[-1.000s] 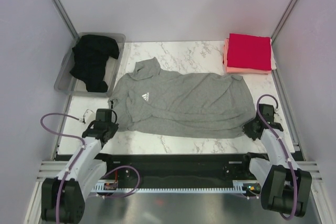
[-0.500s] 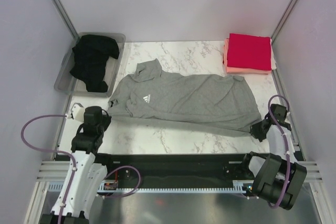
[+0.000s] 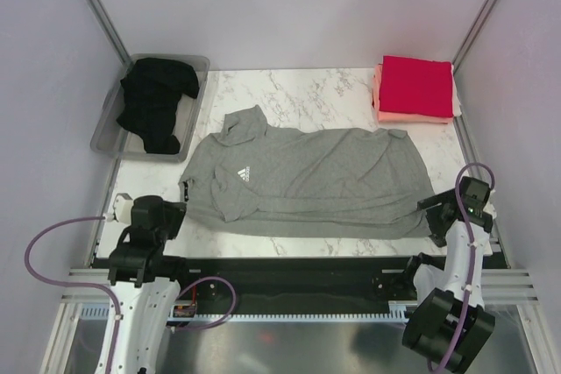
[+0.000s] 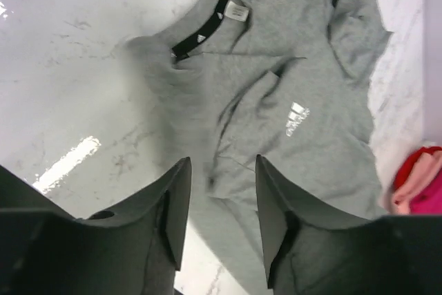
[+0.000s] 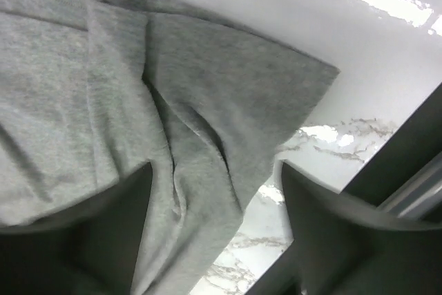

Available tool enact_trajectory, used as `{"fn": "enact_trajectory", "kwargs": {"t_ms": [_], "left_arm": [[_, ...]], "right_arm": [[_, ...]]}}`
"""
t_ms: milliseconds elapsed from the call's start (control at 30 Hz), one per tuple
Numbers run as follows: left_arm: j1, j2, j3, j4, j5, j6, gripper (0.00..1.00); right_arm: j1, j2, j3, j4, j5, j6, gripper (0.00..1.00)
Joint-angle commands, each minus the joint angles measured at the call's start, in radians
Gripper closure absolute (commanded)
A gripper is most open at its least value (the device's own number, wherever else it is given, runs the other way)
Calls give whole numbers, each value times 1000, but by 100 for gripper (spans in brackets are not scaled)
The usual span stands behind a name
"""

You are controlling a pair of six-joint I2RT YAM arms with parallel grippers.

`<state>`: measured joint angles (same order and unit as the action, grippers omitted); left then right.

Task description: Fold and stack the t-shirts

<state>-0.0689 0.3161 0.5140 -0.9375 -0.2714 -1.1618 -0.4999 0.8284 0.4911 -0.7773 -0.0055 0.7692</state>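
**A:** Where does the grey t-shirt (image 3: 307,181) lie?

**B:** It is spread across the middle of the marble worktop (image 3: 316,94), with the collar toward the left arm's side, the hem toward the right, and the white chest logo facing up. One sleeve pokes out on the far side. The near edge is rumpled into long folds, so the near sleeve cannot be made out.

**A:** Is the left end effector (image 4: 222,164) gripping it?

**B:** No. In the left wrist view its two fingers stand apart with nothing between them. The cloth lies on the worktop below, and the collar and its label are visible past the tips. The lower parts of the fingers are cut off by the bottom of the frame.

**A:** And the right end effector (image 5: 215,170)?

**B:** That one is released too. Its fingers are spread wide over the hem corner, which rests on the marble. The fingers show only as dark, blurred shapes low in that view, so whether a tip brushes the cloth cannot be told.

**A:** The other shirts?

**B:** The black t-shirt (image 3: 156,104) lies crumpled in the clear plastic bin (image 3: 107,129) at the far left and hides most of the bin's floor. At the far right, the red t-shirt (image 3: 416,85) sits folded square on the salmon-pink t-shirt (image 3: 412,116). Only the near and left edges of the pink one show. In the left wrist view that stack is a red and pink sliver cut off at the frame's right edge.
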Motion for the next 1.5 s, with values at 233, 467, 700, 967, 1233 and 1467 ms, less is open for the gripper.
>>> {"fn": "enact_trajectory", "kwargs": {"t_ms": [233, 467, 700, 967, 1233, 1467], "left_arm": [[4, 153, 369, 98, 70, 278, 17], [-2, 673, 473, 486, 230, 499, 22], [-22, 1338, 837, 637, 267, 665, 27], [-48, 1737, 1142, 629, 275, 780, 27], [-58, 1917, 1250, 625, 255, 811, 27], [-81, 1939, 1314, 576, 302, 777, 98]], "right_arm": [[-17, -48, 233, -51, -22, -39, 2], [4, -8, 244, 84, -89, -136, 3], [52, 44, 297, 179, -108, -188, 2], [107, 86, 310, 234, -71, -232, 2], [129, 81, 307, 282, -96, -243, 2], [211, 228, 381, 314, -74, -278, 2]]}}
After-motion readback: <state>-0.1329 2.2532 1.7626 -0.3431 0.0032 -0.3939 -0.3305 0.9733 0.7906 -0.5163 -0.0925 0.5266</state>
